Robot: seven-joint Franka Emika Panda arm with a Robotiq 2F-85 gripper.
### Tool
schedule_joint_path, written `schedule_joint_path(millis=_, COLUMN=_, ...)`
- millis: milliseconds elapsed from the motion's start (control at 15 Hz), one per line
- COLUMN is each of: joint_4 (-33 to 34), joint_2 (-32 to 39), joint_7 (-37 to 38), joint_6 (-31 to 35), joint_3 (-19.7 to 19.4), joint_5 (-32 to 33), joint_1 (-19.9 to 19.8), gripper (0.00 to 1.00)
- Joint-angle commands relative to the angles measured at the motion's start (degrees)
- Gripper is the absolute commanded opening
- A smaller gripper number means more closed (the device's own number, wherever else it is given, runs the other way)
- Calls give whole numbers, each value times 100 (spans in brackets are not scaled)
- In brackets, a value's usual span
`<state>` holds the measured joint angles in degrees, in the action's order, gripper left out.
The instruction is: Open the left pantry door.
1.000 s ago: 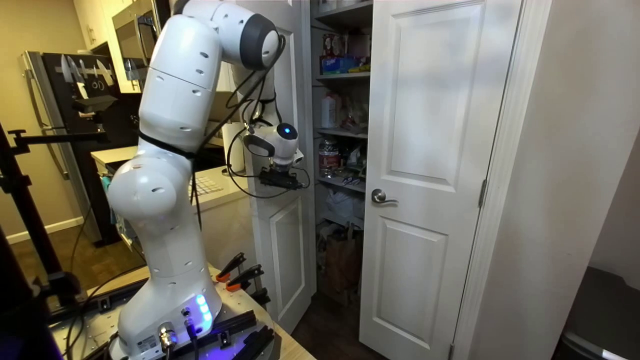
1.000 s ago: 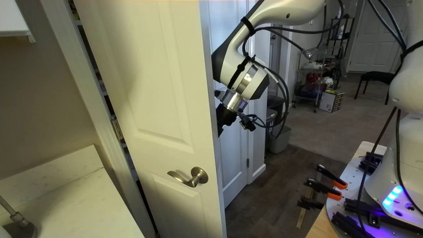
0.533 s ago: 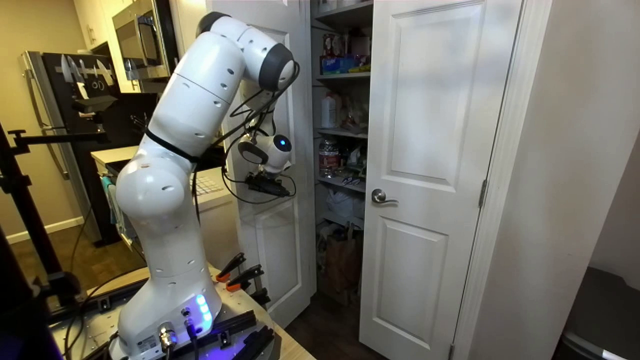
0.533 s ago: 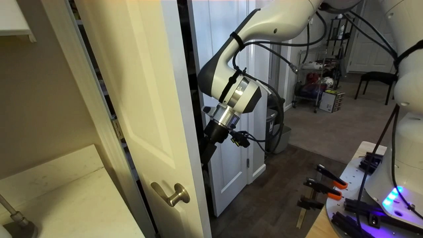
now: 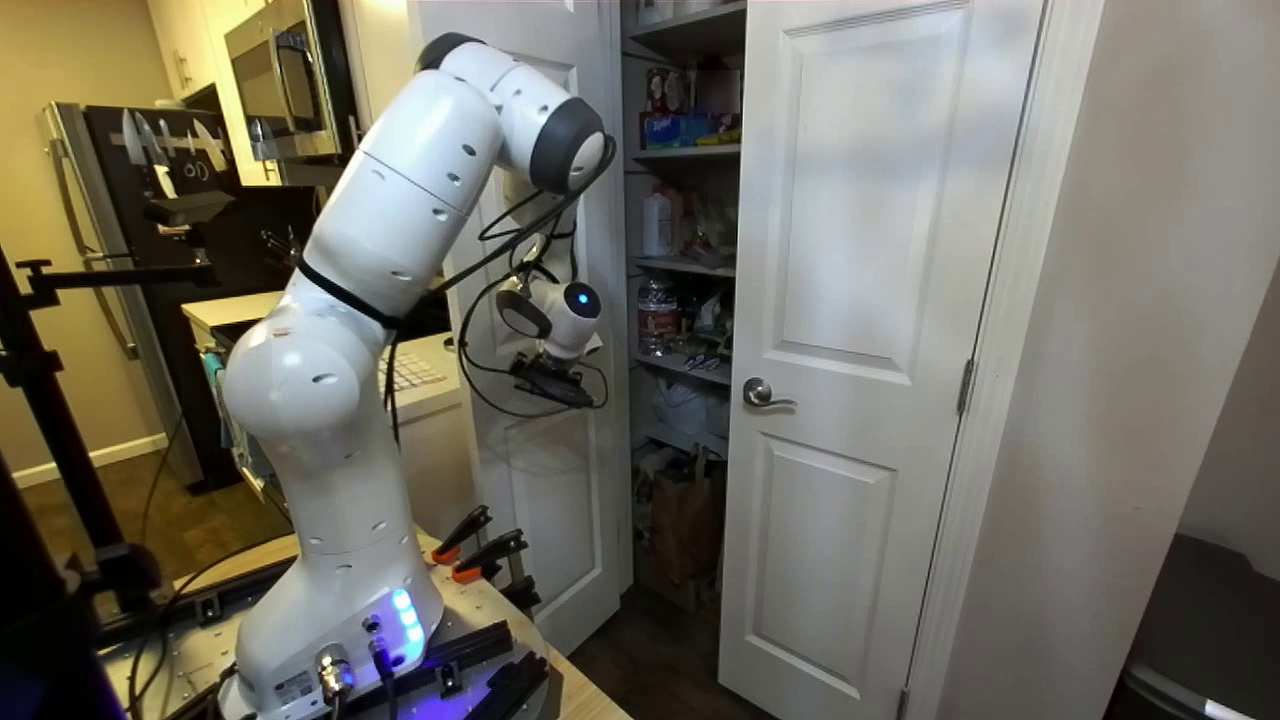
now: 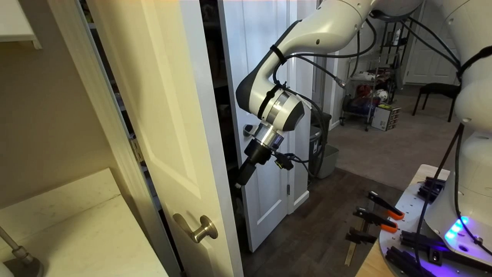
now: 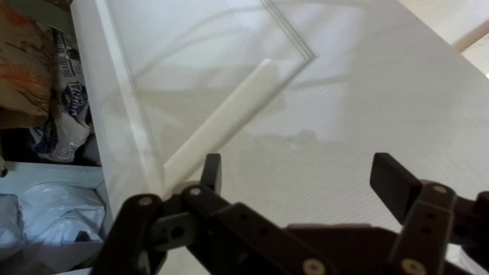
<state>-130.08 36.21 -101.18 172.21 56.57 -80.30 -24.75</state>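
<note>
The left pantry door (image 6: 165,115) is a tall white panelled leaf, standing ajar, with a silver lever handle (image 6: 203,229) near its right edge. Its inner face shows in an exterior view (image 5: 545,500) behind my arm, and fills most of the wrist view (image 7: 336,126). My gripper (image 6: 239,184) is on the inner side of this leaf, just past its free edge; it also shows in an exterior view (image 5: 552,383). In the wrist view my gripper (image 7: 296,172) is wide open, with nothing between its fingers. I cannot tell whether it touches the leaf.
The matching right leaf (image 5: 850,400) stands ajar. Pantry shelves (image 5: 685,262) with goods and a paper bag (image 5: 685,525) show between the leaves. A white counter (image 6: 84,234) lies beside the left leaf. Clamps (image 5: 490,555) stick out from my base table.
The left leaf has swung wider, its free edge moving left in both exterior views, mostly in the first half second. My gripper moved down with it, then slightly back away from the leaf.
</note>
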Motion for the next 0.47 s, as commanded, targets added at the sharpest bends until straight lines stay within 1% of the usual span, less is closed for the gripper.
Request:
schedule_joint_path(millis=0, joint_4=17, joint_2=21, joint_7=-81, joint_6=0, joint_3=-3, joint_5=-85, joint_1=-85, gripper=100)
schedule_joint_path(millis=133, joint_4=53, joint_2=90, joint_7=-178, joint_6=-1, joint_3=-5, joint_5=-131, joint_1=-214, gripper=100)
schedule_joint_path(millis=400, joint_4=81, joint_2=157, joint_7=-186, joint_6=-1, joint_3=-2, joint_5=-131, joint_1=-225, gripper=100)
